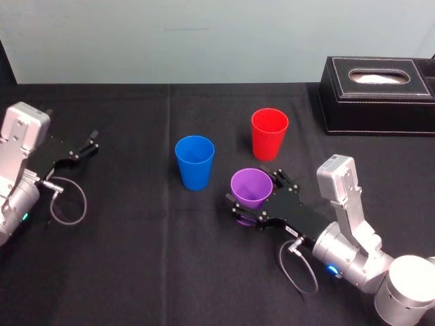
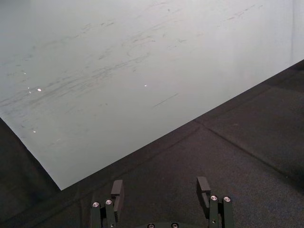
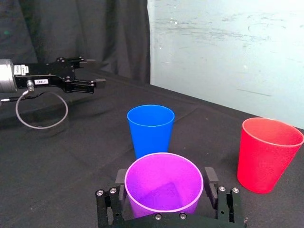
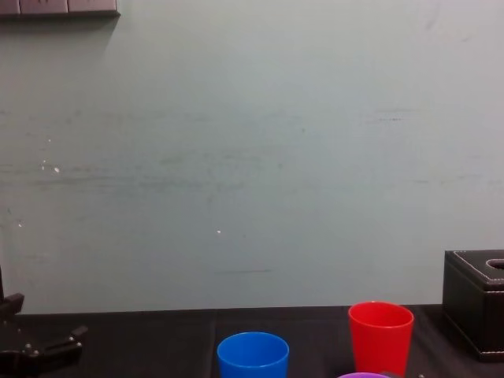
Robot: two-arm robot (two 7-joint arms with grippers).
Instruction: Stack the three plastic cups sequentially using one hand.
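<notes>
Three cups on black counter [image 1: 136, 258] | head: right gripper [image 1: 255, 193] around purple tapered plastic cup [image 1: 250, 185], near blue plastic cup [image 1: 195, 163] and red plastic cup [image 1: 269, 134]; left gripper [image 1: 88, 145] parked far left | left wrist: its fingers [image 2: 117, 190] spread, empty | right wrist: fingers [image 3: 209, 178] open around purple cup's upper wall | chest: blue, red apart | judged light, slick, squashable: grip below rim, gently.

The red cup [image 1: 269, 133], blue cup [image 1: 195, 161] and purple cup [image 1: 251, 187] are looking like smooth, shiny plastic. The cloth [image 1: 136, 258] is looking dull. The box [image 1: 377, 102] is showing stitched leather.
</notes>
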